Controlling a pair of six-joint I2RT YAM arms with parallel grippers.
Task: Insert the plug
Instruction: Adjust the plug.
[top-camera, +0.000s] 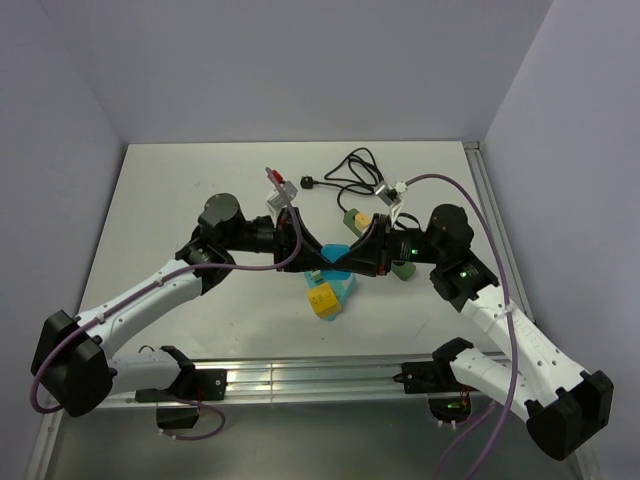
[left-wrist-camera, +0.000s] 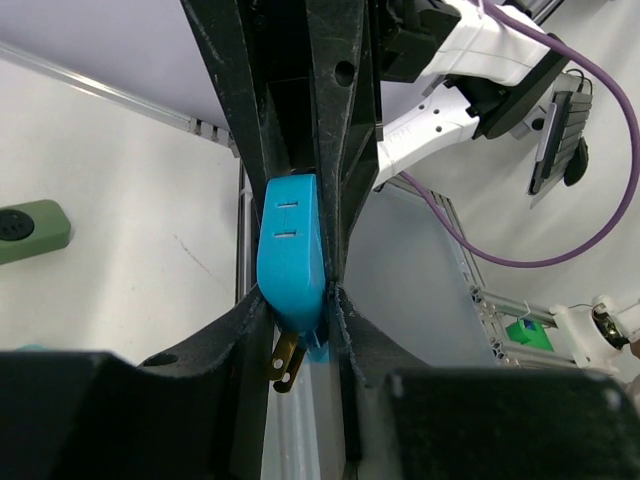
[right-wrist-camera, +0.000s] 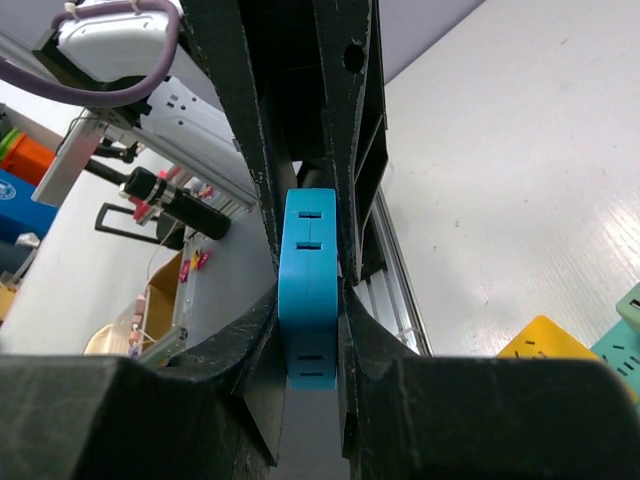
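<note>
- As both wrist views showed, the left gripper was clamped on the blue plug, its two fingers pressing the plug's sides at the end nearest the left wrist camera.
- Brass prongs projected from that same end, just under the left gripper's fingertips.
- The right gripper was likewise closed on the plug from the opposite end, so that the two pairs of fingers met almost tip to tip along the blue body.
- Narrow slots marked the face of the plug turned toward each wrist camera.
- Seen from above, the plug was held between the two gripper tips over the middle of the counter, with the arms reaching inward from left and right.
- A yellow block sat on a light-blue block on the near side of the plug.
- A green piece lay on the far side of the grippers.
- A black cable lay looped near the counter's far edge, well apart from the plug.
</note>
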